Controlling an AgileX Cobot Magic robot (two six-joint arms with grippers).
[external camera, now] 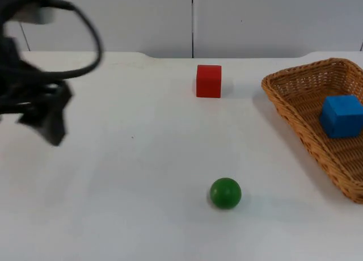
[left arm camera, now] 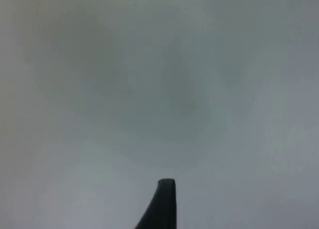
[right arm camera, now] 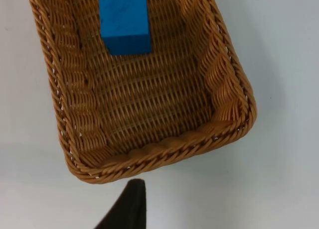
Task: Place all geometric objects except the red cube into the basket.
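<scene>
A small round green ball (external camera: 226, 193) is sitting on the white table top (external camera: 130, 198) toward the near edge, well apart from everything else. A red wooden-looking cube (external camera: 209, 80) is standing farther back, near the grey partition wall (external camera: 113, 20), about in line with the ball. To the right, a woven tan wicker basket (external camera: 289, 110) is lying on the table, and a blue cube (external camera: 341, 116) is resting inside it on the woven floor (the same blue cube (right arm camera: 124, 21) is showing in the right wrist view, lying away from the basket's short end wall (right arm camera: 164, 152)). The left gripper (external camera: 48, 122) is hanging above the table at the far left, well apart from the ball; whether its claw is apart or together cannot be told. The right gripper (right arm camera: 130, 199) is hovering just outside the basket's short end, its claw state likewise impossible to tell.
</scene>
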